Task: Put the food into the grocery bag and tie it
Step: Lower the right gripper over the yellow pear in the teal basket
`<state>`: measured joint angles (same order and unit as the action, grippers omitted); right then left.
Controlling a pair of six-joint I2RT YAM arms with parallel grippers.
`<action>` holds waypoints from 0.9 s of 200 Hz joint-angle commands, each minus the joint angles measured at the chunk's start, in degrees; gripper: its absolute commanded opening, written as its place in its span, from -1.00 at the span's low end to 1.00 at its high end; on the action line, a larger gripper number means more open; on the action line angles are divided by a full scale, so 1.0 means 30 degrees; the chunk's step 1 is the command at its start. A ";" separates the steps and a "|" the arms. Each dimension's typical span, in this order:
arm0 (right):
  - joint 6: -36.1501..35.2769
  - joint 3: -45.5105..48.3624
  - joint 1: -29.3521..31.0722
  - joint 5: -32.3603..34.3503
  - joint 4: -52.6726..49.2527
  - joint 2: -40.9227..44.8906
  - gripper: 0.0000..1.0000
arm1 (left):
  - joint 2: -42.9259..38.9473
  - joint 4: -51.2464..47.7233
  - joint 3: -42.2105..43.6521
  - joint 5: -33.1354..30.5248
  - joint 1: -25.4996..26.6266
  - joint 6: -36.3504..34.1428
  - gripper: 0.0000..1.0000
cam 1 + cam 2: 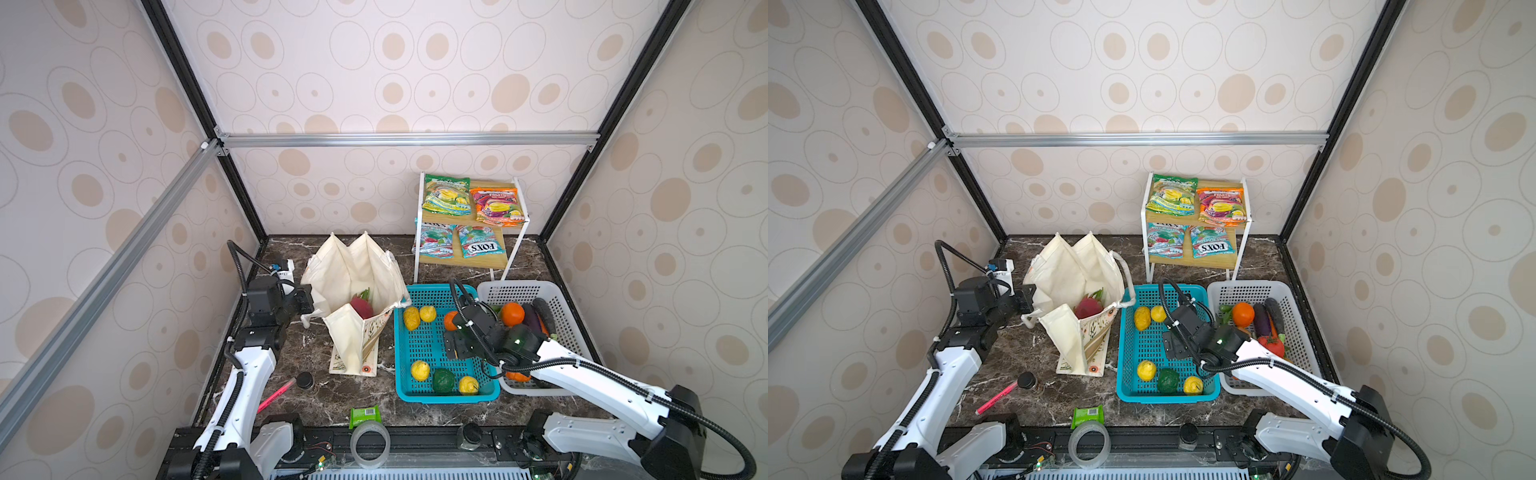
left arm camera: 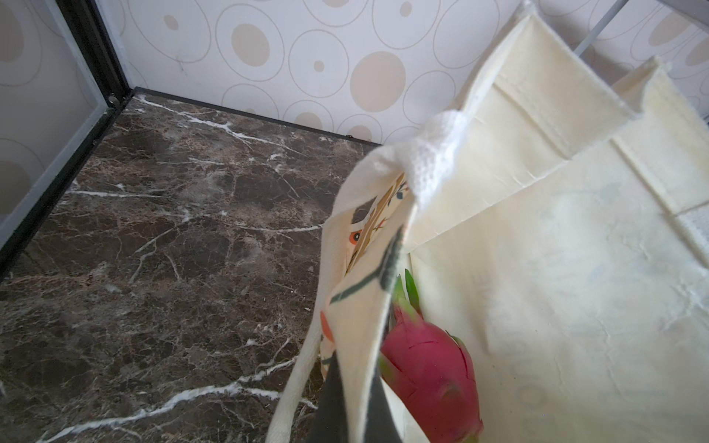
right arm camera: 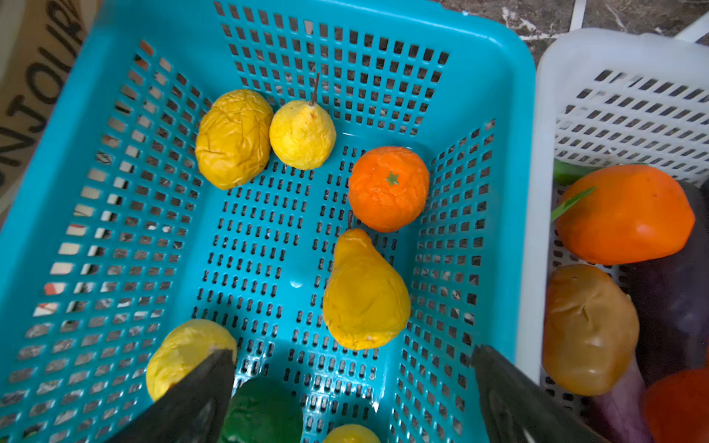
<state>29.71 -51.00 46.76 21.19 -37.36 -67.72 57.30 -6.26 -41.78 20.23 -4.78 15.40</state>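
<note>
Tape roll (image 1: 370,444) at near edge. Left fingers (image 2: 333,406) clamp grocery bag (image 1: 353,270) rim, left of blue basket (image 1: 446,397); dragon fruit (image 1: 360,306) inside. Right fingers (image 3: 199,395) spread, empty, above yellow fruit (image 3: 364,295). Snack packets (image 1: 446,195) on far shelf (image 1: 478,259). Most loading and the tying not yet done.

a: right gripper (image 3: 351,360), jaws spread wide, hangs over the blue basket (image 3: 115,46); a yellow pear (image 3: 364,295) lies just ahead, an orange (image 3: 387,188) beyond it.
b: a lemon (image 3: 180,356) shows behind one finger, and the brown potato (image 3: 587,330) sits next door in the white basket (image 3: 537,172).
</note>
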 commanded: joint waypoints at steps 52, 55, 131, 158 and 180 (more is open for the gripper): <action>0.0232 -0.0503 -0.1431 -0.1860 0.0775 -0.2801 0.97 | -0.1139 0.0813 0.0656 -0.0318 -0.0074 -0.0560 -1.00; 0.0204 -0.0485 -0.1439 -0.1959 0.0815 -0.2898 0.97 | -0.1126 0.0818 0.0655 -0.0315 -0.0070 -0.0548 -1.00; -0.0046 -0.0898 -0.1413 -0.2735 0.0391 -0.6240 0.84 | -0.1213 0.0638 0.0723 -0.0590 -0.0060 -0.0621 -1.00; -0.0033 -0.1720 -0.1194 -0.3046 0.0122 -0.7081 0.78 | -0.1132 0.0578 0.0692 -0.0732 -0.0082 -0.0639 -1.00; -0.0119 -0.1693 -0.0943 -0.3273 0.0644 -0.6741 0.77 | -0.1105 0.0564 0.0710 -0.0789 -0.0085 -0.0628 -1.00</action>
<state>29.28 -54.57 43.11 12.38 -35.59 -89.03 54.89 -5.26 -39.55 18.83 -4.78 15.18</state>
